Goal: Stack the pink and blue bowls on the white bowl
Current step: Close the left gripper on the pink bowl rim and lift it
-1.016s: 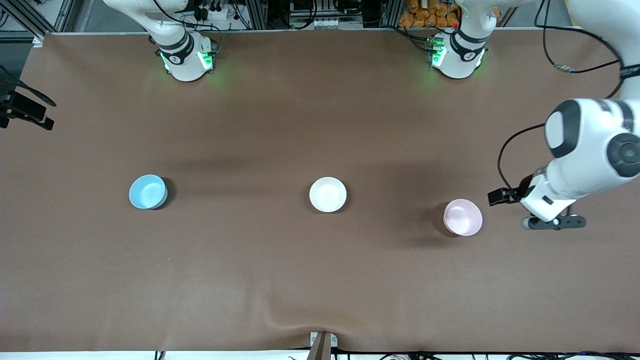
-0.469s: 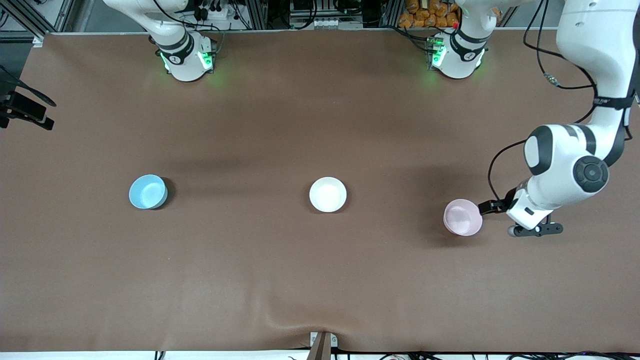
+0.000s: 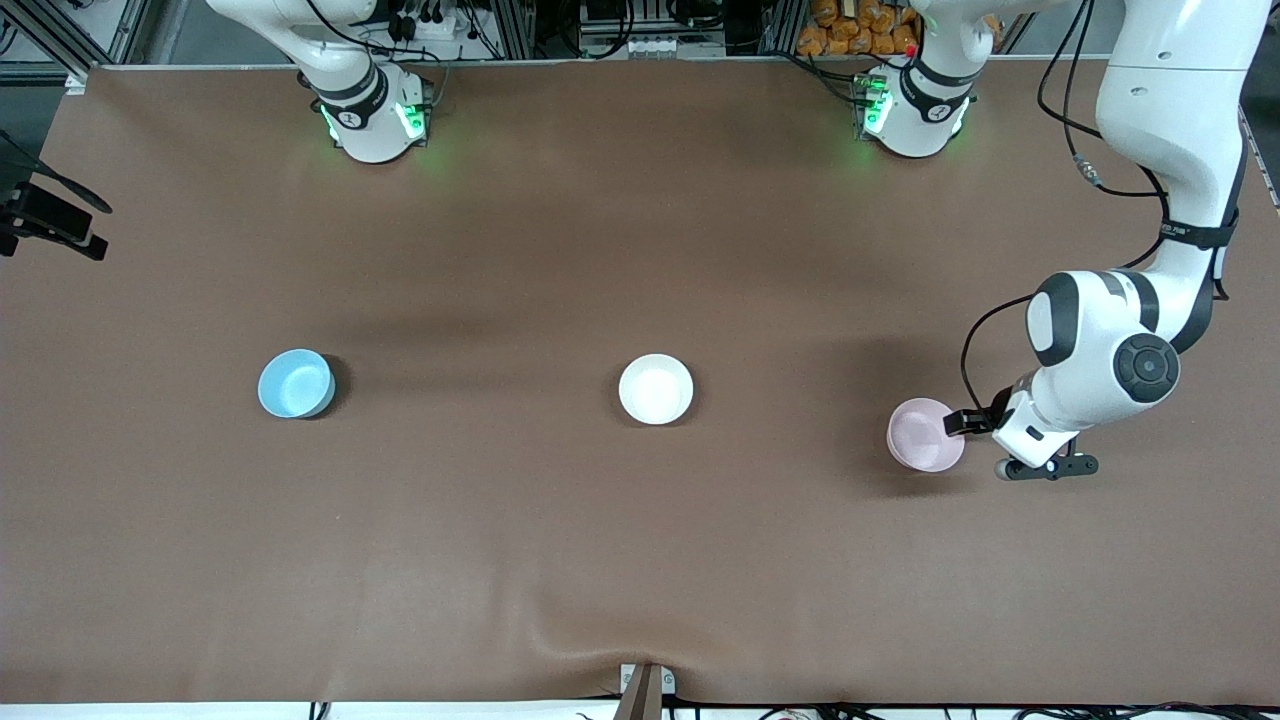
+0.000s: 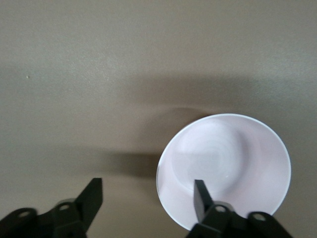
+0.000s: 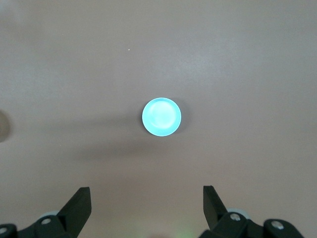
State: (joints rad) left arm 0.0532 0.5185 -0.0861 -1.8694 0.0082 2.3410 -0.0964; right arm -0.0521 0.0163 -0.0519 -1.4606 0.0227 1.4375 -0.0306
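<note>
The pale pink bowl [image 3: 922, 436] stands toward the left arm's end of the table. My left gripper [image 3: 975, 430] is open and low at its rim. In the left wrist view the gripper [image 4: 147, 186] straddles the rim of the pink bowl [image 4: 233, 158], one finger over the inside, the other outside over bare table. The white bowl [image 3: 656, 389] stands at mid-table. The blue bowl [image 3: 295, 383] stands toward the right arm's end. My right gripper [image 5: 145, 191] is open, empty and high over the blue bowl [image 5: 161, 116]; it is at the left edge of the front view.
The brown table cloth [image 3: 640, 560] has a wrinkle near its front edge by a small bracket [image 3: 645, 687]. The black device [image 3: 45, 222] at the left edge of the front view is my right gripper, high above the table. Both arm bases stand along the table edge farthest from the front camera.
My left arm has come down and moved toward the pink bowl; its gripper now sits at the bowl's rim. The bowls and the right arm have not moved.
</note>
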